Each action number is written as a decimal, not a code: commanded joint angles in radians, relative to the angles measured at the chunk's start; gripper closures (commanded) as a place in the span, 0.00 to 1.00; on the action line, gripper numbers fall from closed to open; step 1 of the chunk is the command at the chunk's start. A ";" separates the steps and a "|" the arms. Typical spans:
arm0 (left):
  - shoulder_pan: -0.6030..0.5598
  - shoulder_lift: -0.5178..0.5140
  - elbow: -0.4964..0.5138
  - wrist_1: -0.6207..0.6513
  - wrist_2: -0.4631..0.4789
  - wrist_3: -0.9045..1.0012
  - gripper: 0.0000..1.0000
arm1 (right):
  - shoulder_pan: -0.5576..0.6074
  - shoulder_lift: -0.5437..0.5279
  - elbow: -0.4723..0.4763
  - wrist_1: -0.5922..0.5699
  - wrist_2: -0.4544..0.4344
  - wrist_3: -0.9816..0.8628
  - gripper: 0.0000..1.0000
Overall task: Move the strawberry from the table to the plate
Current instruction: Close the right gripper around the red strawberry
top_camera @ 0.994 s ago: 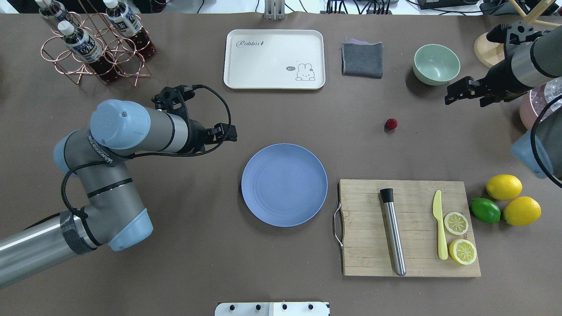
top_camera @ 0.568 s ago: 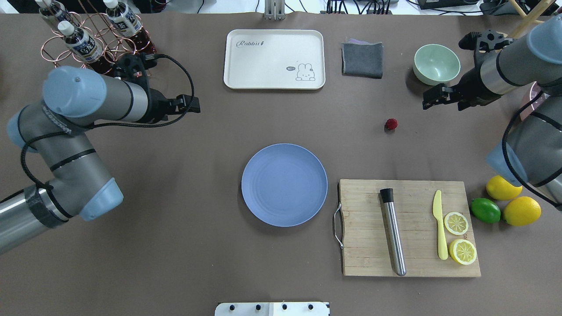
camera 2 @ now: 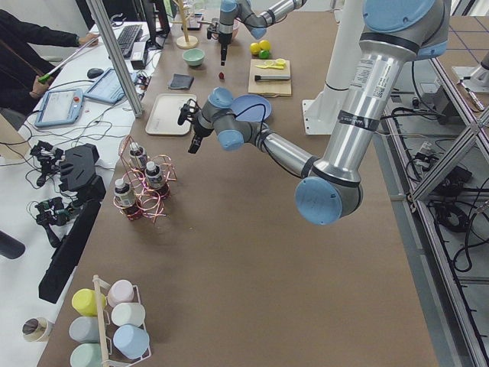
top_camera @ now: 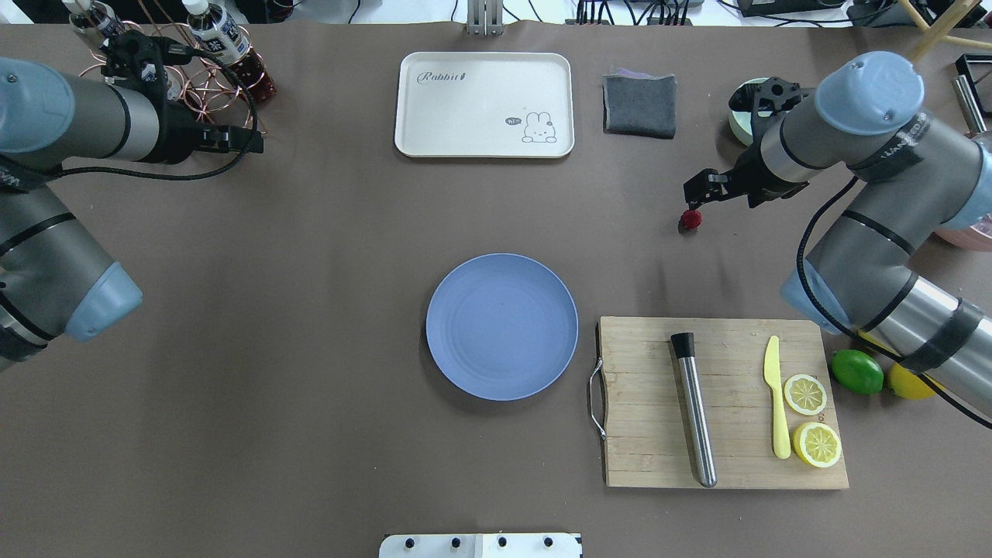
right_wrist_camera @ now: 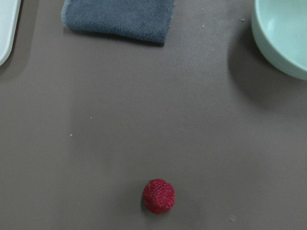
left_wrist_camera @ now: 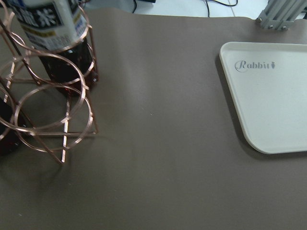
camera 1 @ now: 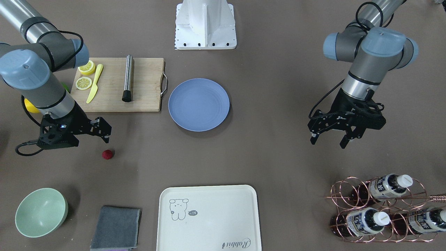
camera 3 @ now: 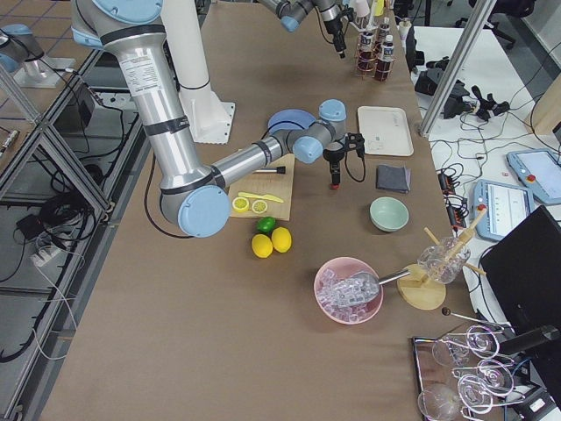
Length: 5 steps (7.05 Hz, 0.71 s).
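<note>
The strawberry (top_camera: 690, 219) is a small dark-red berry lying on the brown table (top_camera: 310, 349), right of centre. It also shows low in the right wrist view (right_wrist_camera: 159, 196). My right gripper (top_camera: 699, 187) hovers open just behind the berry, not touching it; the same gripper (camera 1: 105, 131) stands close beside the strawberry (camera 1: 108, 154). The blue-grey plate (top_camera: 501, 326) sits bare mid-table, well left of the berry. My left gripper (camera 1: 327, 143) hangs open with nothing in it, far off by the bottle rack.
Copper bottle rack (top_camera: 194, 62) stands beside the left gripper. A cream tray (top_camera: 484, 105), grey cloth (top_camera: 639, 105) and mint bowl (camera 1: 41, 212) line the far side. The cutting board (top_camera: 643, 403) with muddler, knife and lemon slices lies near the plate; a lime (top_camera: 856, 371) beside it.
My right arm has swung in from the table's right edge until its gripper is just behind the strawberry. My left arm has drawn back from near the plate toward the bottle rack.
</note>
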State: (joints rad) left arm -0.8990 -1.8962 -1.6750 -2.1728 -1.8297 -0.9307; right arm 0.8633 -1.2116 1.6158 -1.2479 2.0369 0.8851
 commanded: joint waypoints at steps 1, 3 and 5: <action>-0.009 0.014 0.000 -0.001 0.000 0.013 0.02 | -0.024 0.020 -0.115 0.115 -0.001 0.000 0.00; -0.009 0.029 0.004 -0.002 -0.002 0.015 0.02 | -0.029 0.026 -0.162 0.173 -0.003 0.002 0.00; -0.009 0.034 0.005 -0.004 -0.002 0.015 0.02 | -0.039 0.036 -0.168 0.173 -0.012 0.015 0.01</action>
State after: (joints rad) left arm -0.9080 -1.8650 -1.6711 -2.1762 -1.8314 -0.9159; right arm 0.8312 -1.1814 1.4529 -1.0788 2.0294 0.8944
